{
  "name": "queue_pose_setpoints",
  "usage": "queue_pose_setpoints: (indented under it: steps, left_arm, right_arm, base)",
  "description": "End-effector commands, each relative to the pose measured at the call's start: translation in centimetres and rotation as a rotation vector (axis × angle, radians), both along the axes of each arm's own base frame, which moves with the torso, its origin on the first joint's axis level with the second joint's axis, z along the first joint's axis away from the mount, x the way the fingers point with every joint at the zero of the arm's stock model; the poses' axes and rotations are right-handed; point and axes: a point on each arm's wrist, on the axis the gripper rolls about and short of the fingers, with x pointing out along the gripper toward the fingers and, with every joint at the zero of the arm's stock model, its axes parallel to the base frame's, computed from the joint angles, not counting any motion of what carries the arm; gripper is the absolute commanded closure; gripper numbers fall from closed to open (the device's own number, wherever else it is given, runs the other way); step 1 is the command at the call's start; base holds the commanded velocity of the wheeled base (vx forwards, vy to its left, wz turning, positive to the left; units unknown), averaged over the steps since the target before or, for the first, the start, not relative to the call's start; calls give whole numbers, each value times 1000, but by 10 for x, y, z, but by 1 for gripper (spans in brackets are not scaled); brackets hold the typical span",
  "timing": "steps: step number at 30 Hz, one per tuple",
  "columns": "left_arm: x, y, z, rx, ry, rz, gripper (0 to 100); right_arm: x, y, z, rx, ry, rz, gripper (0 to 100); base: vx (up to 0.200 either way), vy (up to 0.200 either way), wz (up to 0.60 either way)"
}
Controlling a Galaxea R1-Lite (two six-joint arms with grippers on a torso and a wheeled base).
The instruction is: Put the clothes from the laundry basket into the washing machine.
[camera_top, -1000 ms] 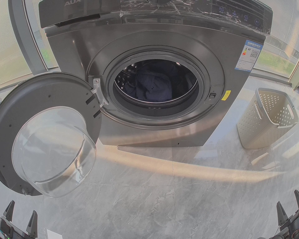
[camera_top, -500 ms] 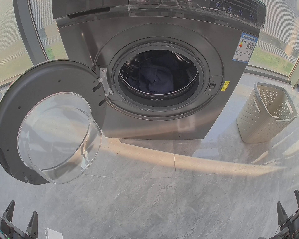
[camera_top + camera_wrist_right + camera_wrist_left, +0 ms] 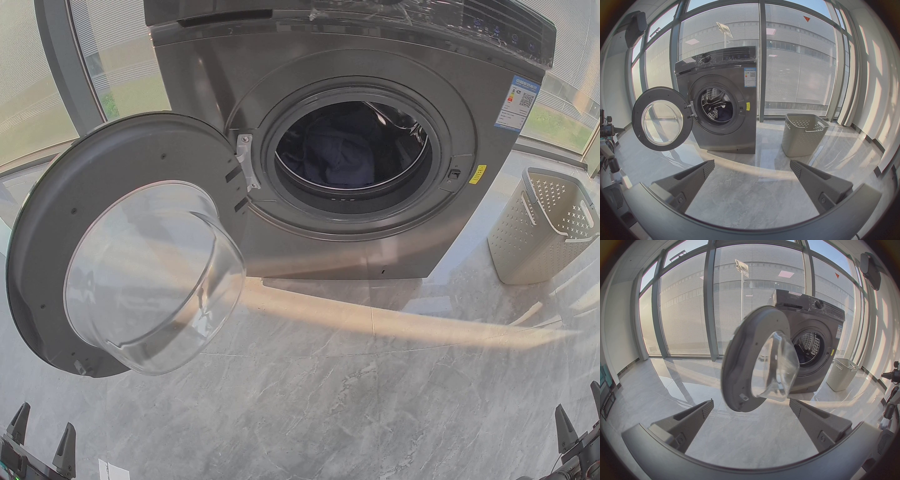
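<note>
While both arms sit low at the near edge of the head view, the left gripper (image 3: 44, 417) and right gripper (image 3: 578, 400) hold their fingers spread wide, gripping nothing. A broad stretch of grey marbled tile floor (image 3: 375, 387) separates them from the dark grey front-loading washing machine (image 3: 206, 94). Its round glass-bowled door (image 3: 94, 162) is swung wide to the robot's left, rim jutting over the floor. Dark blue clothes (image 3: 337, 159) lie inside the drum. The beige perforated plastic laundry basket (image 3: 519, 244) stands right of the machine, apart from it.

From the left wrist, the door's edge hangs nearer than the machine, beyond the parted jaws.

From the right wrist, floor runs from the parted jaws to machine and basket, with a gap between the two.
</note>
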Motion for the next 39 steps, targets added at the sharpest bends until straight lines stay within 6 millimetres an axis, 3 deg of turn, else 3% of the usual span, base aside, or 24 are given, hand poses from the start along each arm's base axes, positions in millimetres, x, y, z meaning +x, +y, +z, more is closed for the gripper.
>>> queue_pose_setpoints:
  steps: [1, 7, 24, 26, 28, 30, 32, 33, 37, 39]
  left_arm:
    - [1, 0, -5, -1, 12, 0, 0]
    - [1, 0, -5, -1, 12, 0, 0]
    - [0, 0, -4, 71, -6, -9, 0]
    - [-4, -1, 19, 51, -93, -32, 0]
    - [-13, -2, 60, 29, -175, -106, 0]
    - [-6, -2, 79, 15, -108, -171, 0]
    - [-1, -2, 83, 14, -79, -183, 0]
    - [15, -3, 98, 10, -32, -216, 0]
    - [35, -4, 121, 10, -33, -237, 0]
    - [59, -7, 142, 11, -29, -246, 0]
  right_arm:
    - [1, 0, -5, -1, 8, 0, 0]
    - [1, 0, -5, -1, 8, 2, 0]
    - [1, 0, -5, -1, 8, 0, 0]
    - [1, 0, -5, -1, 8, 2, 0]
    - [1, 0, -5, -1, 8, 0, 0]
    - [1, 0, -5, 1, 8, -1, 0]
    - [1, 0, -5, 4, 8, -3, 0]
    - [1, 0, -5, 5, 8, 0, 0]
    - [1, 0, -5, 2, 8, 0, 0]
    - [1, 0, -5, 2, 8, -1, 0]
  base:
    - [0, 200, 0]
    - [0, 200, 0]
    - [0, 0, 0]
    - [0, 0, 0]
    - [0, 0, 0]
    - [0, 0, 0]
    - [0, 0, 0]
    - [0, 0, 0]
    - [0, 0, 0]
    - [0, 0, 0]
